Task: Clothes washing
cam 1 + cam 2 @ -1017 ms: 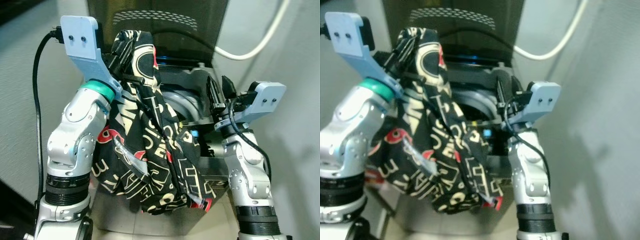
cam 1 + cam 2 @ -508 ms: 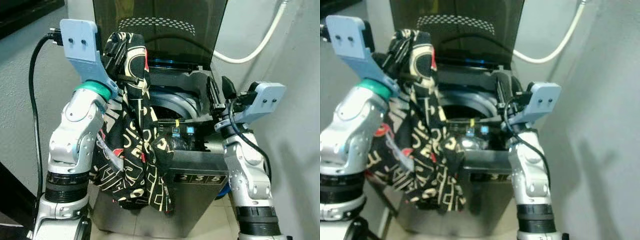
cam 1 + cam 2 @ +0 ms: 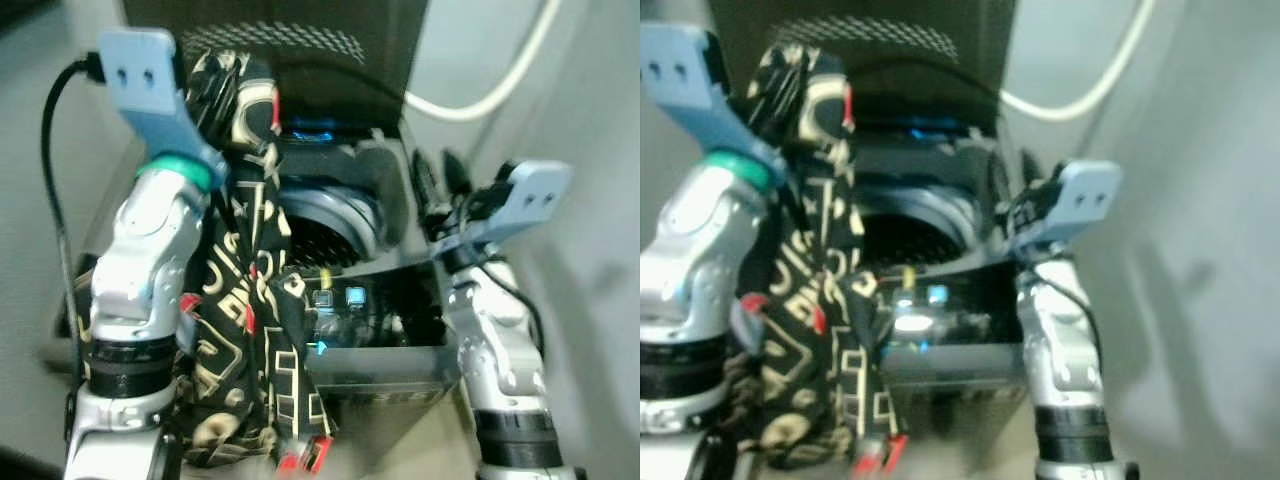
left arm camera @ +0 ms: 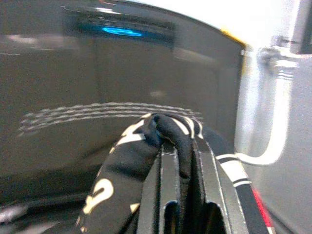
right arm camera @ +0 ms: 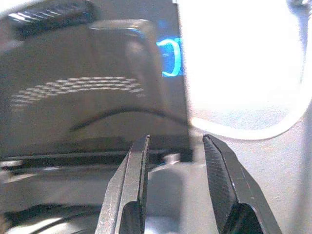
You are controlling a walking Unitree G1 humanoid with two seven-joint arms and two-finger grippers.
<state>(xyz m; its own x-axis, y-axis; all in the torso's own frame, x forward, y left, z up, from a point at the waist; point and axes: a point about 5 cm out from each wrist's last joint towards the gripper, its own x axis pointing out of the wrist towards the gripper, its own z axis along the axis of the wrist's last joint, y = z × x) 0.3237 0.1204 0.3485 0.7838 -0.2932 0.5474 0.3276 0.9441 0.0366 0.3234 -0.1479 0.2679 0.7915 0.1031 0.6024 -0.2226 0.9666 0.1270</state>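
Left hand point(image 4: 178, 146) clamped on patterned garment point(image 3: 250, 300) — hanging beside open washer point(image 3: 380, 340); right hand point(image 5: 178, 146) parted, holding nothing.

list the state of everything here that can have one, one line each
washing machine lid: raised open
washing machine drum: uncovered, garment not inside
patterned garment: hanging from the left gripper, beside the drum opening
left gripper: shut on the garment
right gripper: open, holding nothing
control panel: lit
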